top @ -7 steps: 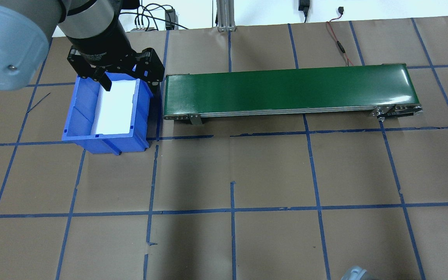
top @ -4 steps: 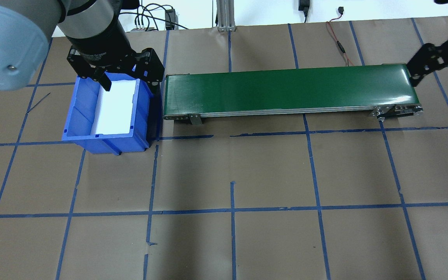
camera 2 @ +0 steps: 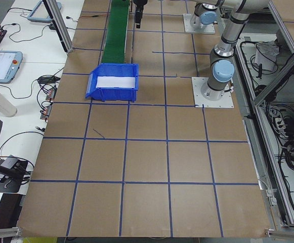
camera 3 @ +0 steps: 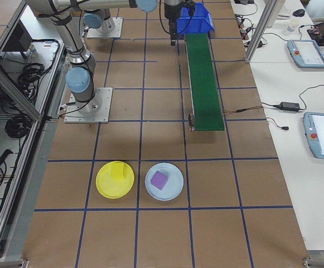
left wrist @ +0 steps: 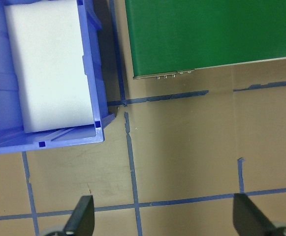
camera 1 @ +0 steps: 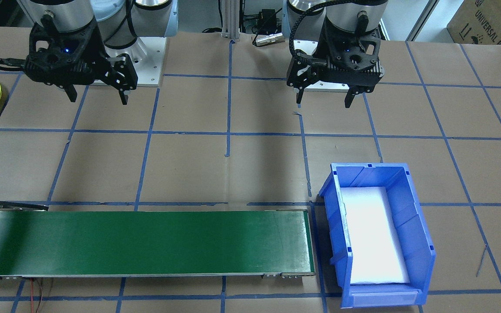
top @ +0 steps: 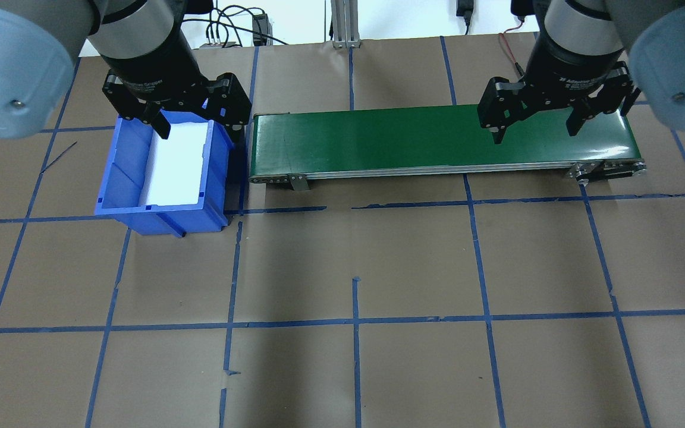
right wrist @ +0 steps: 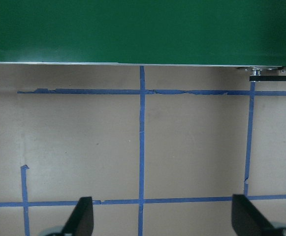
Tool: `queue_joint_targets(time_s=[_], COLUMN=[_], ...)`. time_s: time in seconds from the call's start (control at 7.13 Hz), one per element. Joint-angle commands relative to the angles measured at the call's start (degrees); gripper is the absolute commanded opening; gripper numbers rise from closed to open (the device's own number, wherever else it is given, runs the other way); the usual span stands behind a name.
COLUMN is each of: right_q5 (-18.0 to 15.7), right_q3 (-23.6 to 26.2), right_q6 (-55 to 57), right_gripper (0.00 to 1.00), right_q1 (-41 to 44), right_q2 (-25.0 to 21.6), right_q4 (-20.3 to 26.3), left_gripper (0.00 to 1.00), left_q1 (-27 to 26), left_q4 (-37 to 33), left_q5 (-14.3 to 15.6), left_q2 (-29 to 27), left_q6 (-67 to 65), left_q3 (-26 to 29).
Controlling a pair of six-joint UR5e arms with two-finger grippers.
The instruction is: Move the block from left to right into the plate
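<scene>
Fingers spread, nothing held

My left gripper (top: 196, 128) hangs with its two fingers wide apart and nothing between them; in its wrist view bare brown paper and blue tape lie below the fingertips (left wrist: 81, 216), the blue bin (left wrist: 44, 73) at ten o'clock. My right gripper (top: 537, 131) is likewise spread and holds nothing, and in the overhead view it shows over the right end of the green conveyor belt (top: 437, 139). Its wrist view has the belt's edge along twelve o'clock.

The bin holds a white foam pad (camera 1: 374, 234) and sits just beside the belt's other end. In the right-side view the yellow plate (camera 3: 115, 180) lies well apart from both grippers, at six o'clock from my right arm's base, with a yellow block (camera 3: 119, 170) on it. Just beside it, at its three o'clock, a pale blue plate (camera 3: 164, 182) carries a purple block (camera 3: 159, 180).
</scene>
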Motion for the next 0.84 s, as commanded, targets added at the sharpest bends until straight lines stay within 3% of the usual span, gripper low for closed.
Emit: queue_joint_targets(time_s=[0.0,0.7], right_q5=[3.2,2.3], right_q3=[0.7,3.1], right_q6=[-3.4,-9.6], right_gripper=[1.0,1.0], right_q1=[0.0,-1.2], right_q2=[0.5,0.7], right_q4=[-0.2,-6.6], left_gripper=[1.0,1.0], left_q1=[0.0,0.4], left_q4=[0.0,0.0], left_q5=[0.0,0.0], left_q2=[0.0,0.0], left_q6=[0.0,0.0], left_q3=[0.0,0.0])
